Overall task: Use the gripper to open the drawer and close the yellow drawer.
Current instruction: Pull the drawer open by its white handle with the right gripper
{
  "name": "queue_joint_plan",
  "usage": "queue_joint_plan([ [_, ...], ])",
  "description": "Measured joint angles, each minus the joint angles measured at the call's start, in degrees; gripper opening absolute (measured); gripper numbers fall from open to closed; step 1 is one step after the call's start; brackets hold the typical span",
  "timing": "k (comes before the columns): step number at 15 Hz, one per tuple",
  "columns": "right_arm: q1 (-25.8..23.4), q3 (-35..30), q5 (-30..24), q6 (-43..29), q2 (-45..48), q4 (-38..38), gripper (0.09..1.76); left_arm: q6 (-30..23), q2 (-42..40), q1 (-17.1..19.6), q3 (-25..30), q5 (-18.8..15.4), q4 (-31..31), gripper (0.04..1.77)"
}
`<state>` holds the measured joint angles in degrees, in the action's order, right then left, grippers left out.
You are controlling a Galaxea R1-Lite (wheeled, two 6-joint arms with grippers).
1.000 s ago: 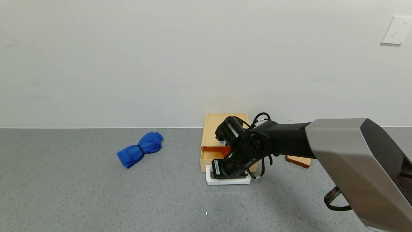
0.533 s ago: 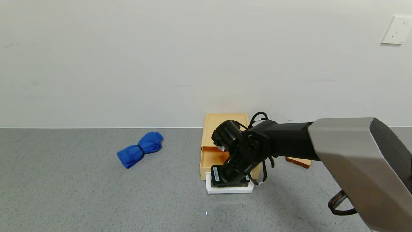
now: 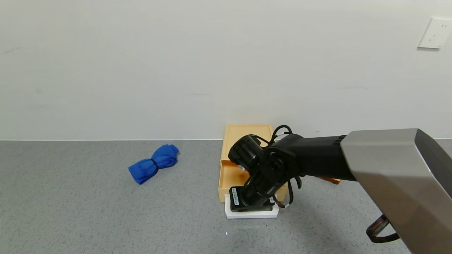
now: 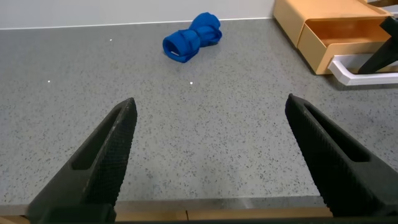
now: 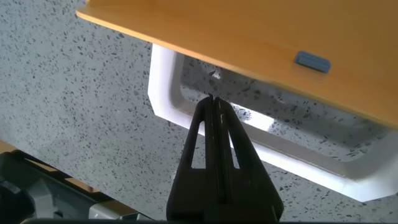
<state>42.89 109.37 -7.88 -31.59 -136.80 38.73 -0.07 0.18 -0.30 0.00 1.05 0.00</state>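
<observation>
The right claw [image 5: 211,124] had its fingers pressed together, tips dipped inside the white loop handle [image 5: 163,93], hooking it, not clamping it. In the head view the right claw [image 3: 251,201] sat low over the handle [image 3: 251,213] at the front of the drawer [image 3: 235,174], whose tray stood partly pulled out of the yellow box on the grey desk [image 3: 88,211], close to the back wall. The opening step looked to be in hand: the tray was out some way, though how much travel was left I could not tell. The next move called for drawing the hook straight toward the robot, kept level so the tips stayed inside the loop and the light box did not slide along; then reversing to push the tray home.

The left claw [image 4: 208,155] hung apart and empty above the desk, well off from the drawer. A blue cloth [image 3: 153,163] lay to the left.
</observation>
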Motion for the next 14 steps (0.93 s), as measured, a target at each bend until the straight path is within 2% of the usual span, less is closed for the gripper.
queue_joint_plan([
  [14,1.5,-5.3,0.1,-1.2,1.8,0.1,0.12,0.0,0.0,0.0,0.0,0.0,0.0,1.72],
])
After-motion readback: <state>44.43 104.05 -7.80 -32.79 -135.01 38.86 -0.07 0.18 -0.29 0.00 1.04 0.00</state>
